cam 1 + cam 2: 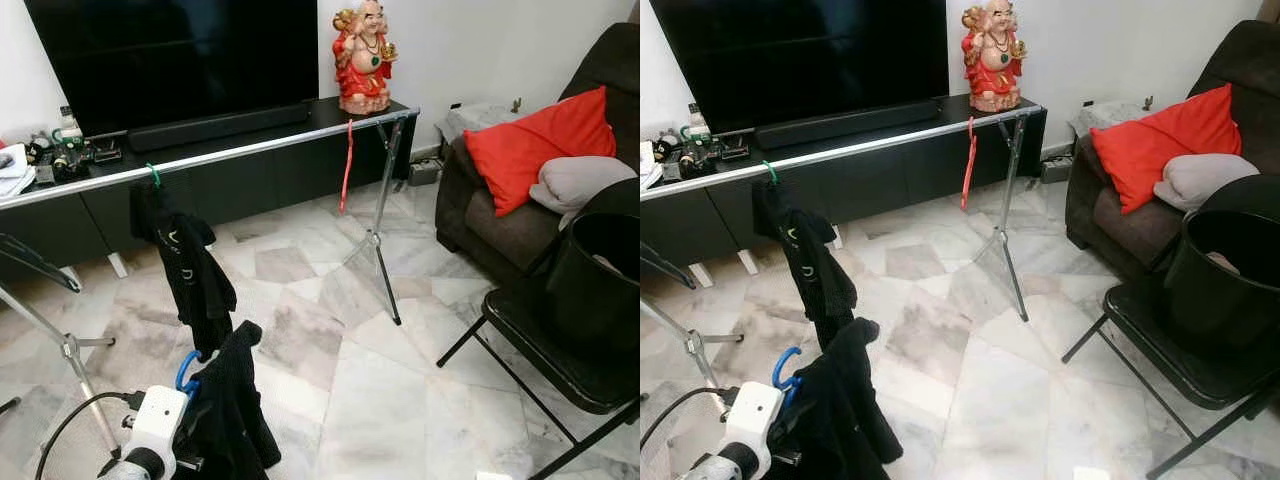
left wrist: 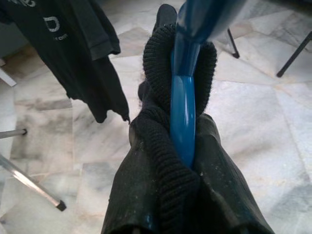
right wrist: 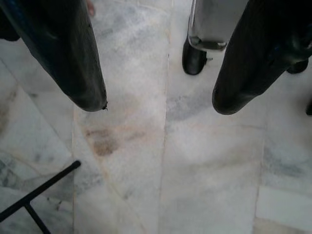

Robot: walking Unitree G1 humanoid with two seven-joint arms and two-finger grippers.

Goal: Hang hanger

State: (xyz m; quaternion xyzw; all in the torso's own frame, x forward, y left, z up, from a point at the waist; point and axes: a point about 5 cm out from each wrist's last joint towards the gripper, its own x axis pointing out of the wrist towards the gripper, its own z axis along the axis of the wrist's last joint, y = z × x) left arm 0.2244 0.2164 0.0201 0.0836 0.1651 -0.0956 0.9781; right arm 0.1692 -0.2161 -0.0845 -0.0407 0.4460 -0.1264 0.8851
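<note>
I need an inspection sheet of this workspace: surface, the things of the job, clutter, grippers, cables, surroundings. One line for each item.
Surface: pale marble floor.
Job's things: blue hanger carrying a black knit garment, low in front of the robot; silver rail on stands, with a green hanger holding a black T-shirt and a bare red hanger.
Clutter: small items on the TV cabinet at its left end.
Grippers: left gripper shut on the blue hanger; right gripper open, pointing down over the floor.
Cables: black cable by the left arm.
Surroundings: television, red figurine, sofa with red cushion, folding chair with black bucket.
</note>
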